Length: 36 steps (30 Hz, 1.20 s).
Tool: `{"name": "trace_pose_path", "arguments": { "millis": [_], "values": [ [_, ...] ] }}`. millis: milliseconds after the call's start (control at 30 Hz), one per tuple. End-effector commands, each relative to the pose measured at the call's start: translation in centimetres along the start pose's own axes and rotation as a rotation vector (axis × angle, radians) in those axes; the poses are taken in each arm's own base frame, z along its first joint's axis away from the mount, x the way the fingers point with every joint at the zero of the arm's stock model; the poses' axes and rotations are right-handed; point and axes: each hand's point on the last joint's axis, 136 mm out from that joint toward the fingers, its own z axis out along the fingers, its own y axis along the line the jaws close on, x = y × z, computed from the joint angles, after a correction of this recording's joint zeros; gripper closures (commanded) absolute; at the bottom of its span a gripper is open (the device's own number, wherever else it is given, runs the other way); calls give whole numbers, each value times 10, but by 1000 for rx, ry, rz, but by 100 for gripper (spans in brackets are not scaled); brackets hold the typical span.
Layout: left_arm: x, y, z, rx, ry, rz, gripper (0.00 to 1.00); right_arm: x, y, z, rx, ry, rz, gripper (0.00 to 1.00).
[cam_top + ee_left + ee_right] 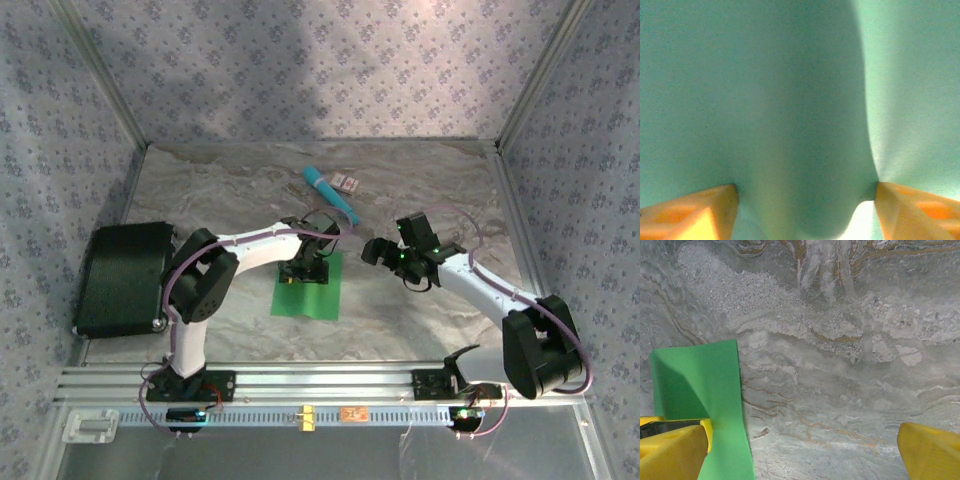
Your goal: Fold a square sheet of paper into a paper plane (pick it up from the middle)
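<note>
Overhead view: one square sheet of paper (308,292), bright green, lies flat on the marbled surface (420,320), with no marked long axis. The left pincer (305,268) points straight down onto its far half, so the left arm is the nearer one. The right pincer (385,250) hangs off to the sheet's right, apart from it. One teal stick (330,192) lies beyond. Left wrist view: the orange fingertips (690,215) stand apart, pressing the sheet, and one soft ridge of paper rises between them, not yet clamped. Right wrist view: the right pincer is spread wide over bare surface, with the sheet's edge by the fingertip at the picture's left.
</note>
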Motion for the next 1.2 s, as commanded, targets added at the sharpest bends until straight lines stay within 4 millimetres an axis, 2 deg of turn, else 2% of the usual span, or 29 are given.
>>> {"name": "trace_pose_path", "arguments": {
  "millis": [0,100,300,633,933,1000,1167],
  "values": [
    [6,5,5,-21,-7,40,36,-12,4,-11,2,-69,-7,1],
    [2,3,-1,-7,-39,47,47,-16,1,-18,15,-108,5,1],
    [-5,-4,-17,54,-95,40,56,-26,-6,-34,40,-198,27,1],
    [-24,-24,-61,238,-191,-16,59,-36,-20,-57,66,-330,85,1],
    [-39,-65,-106,685,-202,-111,55,-42,-12,-63,2,-314,61,1],
    [-39,-76,-112,767,-180,-94,55,-43,-14,-62,1,-312,69,1],
    [-37,-93,-105,876,-119,-105,54,-43,-8,-57,-52,-291,58,1]
  ]
}}
